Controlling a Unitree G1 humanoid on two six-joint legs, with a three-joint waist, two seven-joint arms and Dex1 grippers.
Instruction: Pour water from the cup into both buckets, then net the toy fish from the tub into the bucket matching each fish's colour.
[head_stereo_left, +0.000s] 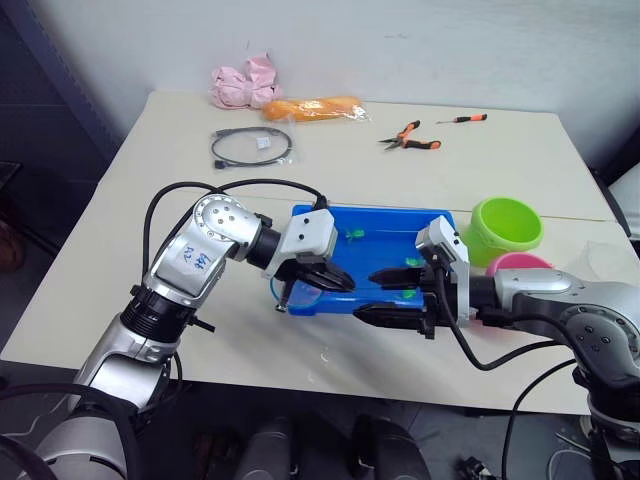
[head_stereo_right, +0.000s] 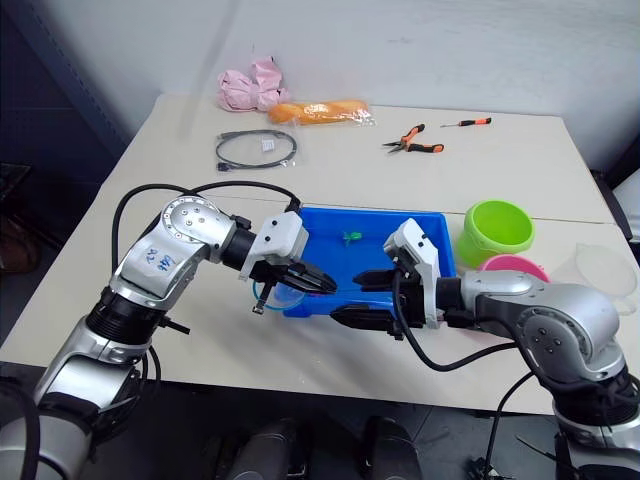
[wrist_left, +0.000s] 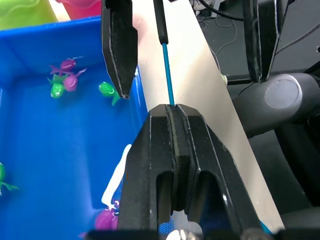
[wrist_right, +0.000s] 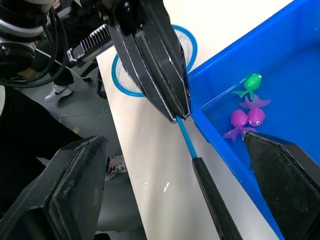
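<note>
My left gripper (head_stereo_left: 343, 283) is shut on the thin blue shaft of the net (wrist_right: 185, 138), at the front edge of the blue tub (head_stereo_left: 370, 212). The net's light blue hoop (head_stereo_right: 270, 293) hangs by the tub's front left corner. Its dark handle end (wrist_right: 215, 205) runs between the spread fingers of my open right gripper (head_stereo_left: 383, 296), untouched. Green and pink toy fish (wrist_right: 251, 81) lie in the tub. The lime green bucket (head_stereo_left: 506, 228) and the pink bucket (head_stereo_left: 520, 265) stand right of the tub. The clear cup (head_stereo_right: 607, 270) sits at the far right.
At the back of the table lie orange-handled pliers (head_stereo_left: 410, 137), a small screwdriver (head_stereo_left: 465, 119), a coiled grey cable (head_stereo_left: 250, 147), a pink cloth (head_stereo_left: 245, 82) and an orange bag (head_stereo_left: 310, 108). The table's front edge runs nearer to me than both grippers.
</note>
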